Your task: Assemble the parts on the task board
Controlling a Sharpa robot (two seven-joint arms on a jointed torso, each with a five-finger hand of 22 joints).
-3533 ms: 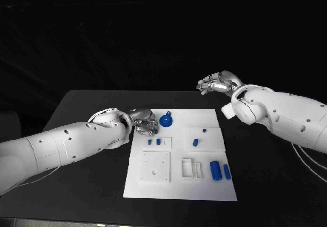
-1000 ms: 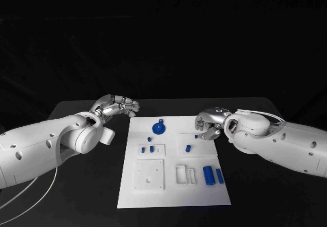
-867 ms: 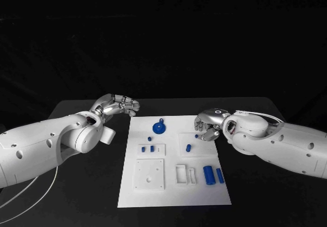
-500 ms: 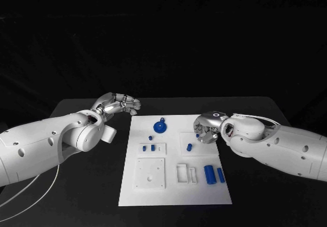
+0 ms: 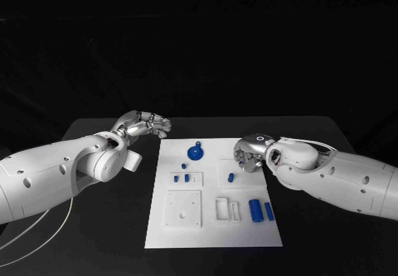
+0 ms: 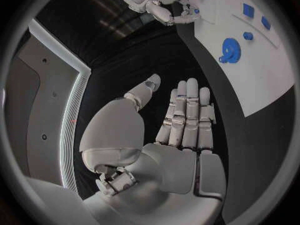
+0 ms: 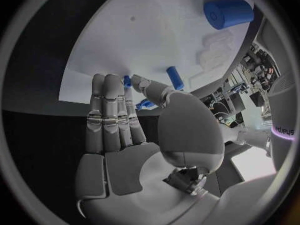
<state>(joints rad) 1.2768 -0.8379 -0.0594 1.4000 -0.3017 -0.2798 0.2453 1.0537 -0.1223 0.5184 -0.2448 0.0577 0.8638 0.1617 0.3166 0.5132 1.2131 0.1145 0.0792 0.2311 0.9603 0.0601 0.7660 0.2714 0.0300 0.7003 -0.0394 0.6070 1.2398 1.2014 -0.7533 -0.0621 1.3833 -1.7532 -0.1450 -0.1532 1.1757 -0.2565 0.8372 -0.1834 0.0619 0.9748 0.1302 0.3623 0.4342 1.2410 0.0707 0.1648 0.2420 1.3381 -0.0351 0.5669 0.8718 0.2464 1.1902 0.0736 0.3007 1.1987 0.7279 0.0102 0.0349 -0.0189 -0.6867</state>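
Two hands frame the task board (image 5: 211, 230) in your head view: the left hand (image 5: 148, 125) hovers off the board's far left corner over the black table (image 5: 332, 230), fingers curled in around nothing you can see, while the right hand (image 5: 251, 155) sits low at the board's right edge with its fingers bent down, and from here you cannot tell whether it holds one of the parts. On the board you can make out a blue gear (image 5: 195, 152) near the far end, two small pegs (image 5: 181, 178) in a raised white block, one short peg (image 5: 230, 178) beside the right hand, and two blue cylinders (image 5: 260, 211) lying near the right edge. In your left wrist view the left hand (image 6: 181, 120) shows its fingers straight and close together, empty, with the gear (image 6: 230, 50) well beyond them and the right hand (image 6: 164, 7) far off. In your right wrist view the right hand (image 7: 122, 120) has its fingers extended over the board; a small blue piece (image 7: 127, 81) peeks out between fingertips and thumb, partly hidden, so the grip stays unclear.
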